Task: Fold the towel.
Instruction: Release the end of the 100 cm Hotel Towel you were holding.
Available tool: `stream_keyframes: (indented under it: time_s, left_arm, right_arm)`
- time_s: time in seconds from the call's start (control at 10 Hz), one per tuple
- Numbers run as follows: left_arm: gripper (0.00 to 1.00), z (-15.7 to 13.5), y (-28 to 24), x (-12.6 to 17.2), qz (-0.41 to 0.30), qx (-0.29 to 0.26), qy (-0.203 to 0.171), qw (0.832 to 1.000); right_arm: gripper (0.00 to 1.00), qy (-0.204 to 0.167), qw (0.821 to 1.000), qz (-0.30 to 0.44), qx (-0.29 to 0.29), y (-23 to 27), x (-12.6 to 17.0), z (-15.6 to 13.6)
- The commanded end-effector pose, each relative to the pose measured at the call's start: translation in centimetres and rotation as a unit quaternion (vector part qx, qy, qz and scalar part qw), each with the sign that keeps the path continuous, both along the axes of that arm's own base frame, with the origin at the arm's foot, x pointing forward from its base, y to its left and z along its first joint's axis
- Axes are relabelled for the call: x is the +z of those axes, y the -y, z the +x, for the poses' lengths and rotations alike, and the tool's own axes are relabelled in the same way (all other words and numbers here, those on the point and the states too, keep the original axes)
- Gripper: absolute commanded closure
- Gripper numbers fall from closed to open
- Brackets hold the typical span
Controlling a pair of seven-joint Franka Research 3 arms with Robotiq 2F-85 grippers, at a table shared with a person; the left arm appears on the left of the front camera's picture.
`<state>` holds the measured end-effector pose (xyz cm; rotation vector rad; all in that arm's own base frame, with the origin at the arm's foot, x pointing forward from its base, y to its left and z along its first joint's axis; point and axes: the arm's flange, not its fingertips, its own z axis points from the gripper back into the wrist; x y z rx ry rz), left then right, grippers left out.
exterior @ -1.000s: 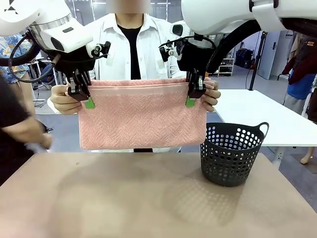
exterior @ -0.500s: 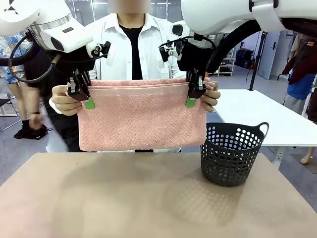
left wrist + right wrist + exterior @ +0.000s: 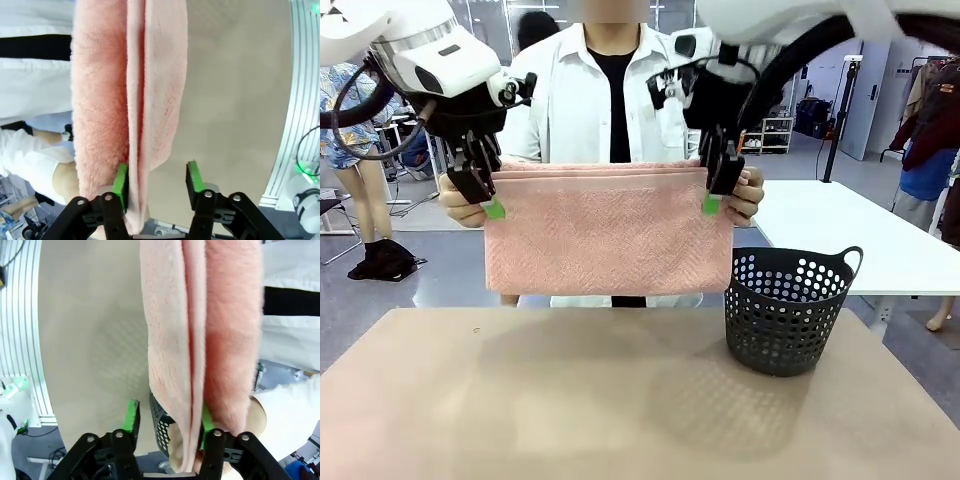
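Note:
A person across the table holds up the folded salmon-pink towel (image 3: 610, 240), one hand (image 3: 460, 205) at its left upper corner and the other hand (image 3: 748, 195) at its right upper corner. My left gripper (image 3: 490, 205) is at the left corner. In the left wrist view the left gripper (image 3: 157, 180) is open: the towel (image 3: 100, 90) lies against one green pad, with a clear gap to the other. My right gripper (image 3: 712, 198) is at the right corner. It (image 3: 169, 422) is open too, with the towel (image 3: 200, 330) hanging along one pad.
A black perforated basket (image 3: 785, 310) stands on the tan table (image 3: 570, 400) at the right, just below the towel's right corner. A white table (image 3: 850, 230) lies beyond it.
Both grippers have opened and let go of the towel's upper corners. The person still holds it up. Both arms shifted slightly upward. A passer-by at the left has gone.

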<state>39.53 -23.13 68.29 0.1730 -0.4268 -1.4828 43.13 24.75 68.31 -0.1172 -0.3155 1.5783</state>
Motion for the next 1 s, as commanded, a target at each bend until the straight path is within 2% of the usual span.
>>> stream_keyframes:
  time_s: [0.0,0.1,0.2,0.3,0.5,0.7,0.8,0.9]
  left_arm:
    - [0.14,-1.5,-1.0,2.9,-0.041,0.022,0.033,0.998]
    - [0.06,-2.8,-2.3,5.8,-0.095,0.018,0.035,0.995]
    - [0.0,-4.3,-4.4,8.7,-0.136,0.041,0.051,0.988]
    - [0.0,-6.4,-7.3,11.6,-0.182,0.073,0.071,0.978]
    - [0.0,-10.4,-12.4,15.3,-0.226,0.155,0.103,0.956]
    - [0.0,-15.4,-18.5,17.2,-0.231,0.225,0.137,0.937]
    - [0.0,-18.2,-22.0,17.6,-0.249,0.278,0.155,0.915]
    - [0.0,-20.2,-24.3,17.6,-0.26,0.316,0.156,0.899]
  right_arm:
    - [0.0,0.003,0.999,0.044,-0.029,1.2,4.1,-0.8]
    - [0.0,0.011,0.996,0.076,-0.04,2.6,6.6,-1.9]
    - [0.12,0.015,0.992,0.11,-0.062,4.7,8.7,-3.0]
    - [0.04,0.01,0.985,0.155,-0.08,7.8,10.8,-4.3]
    - [0.0,0.018,0.968,0.207,-0.14,13.5,13.2,-6.9]
    - [0.0,0.039,0.951,0.244,-0.185,19.2,14.1,-10.2]
    - [0.0,0.05,0.937,0.263,-0.223,22.2,14.1,-11.9]
    - [0.0,0.055,0.922,0.283,-0.259,24.3,14.1,-13.5]
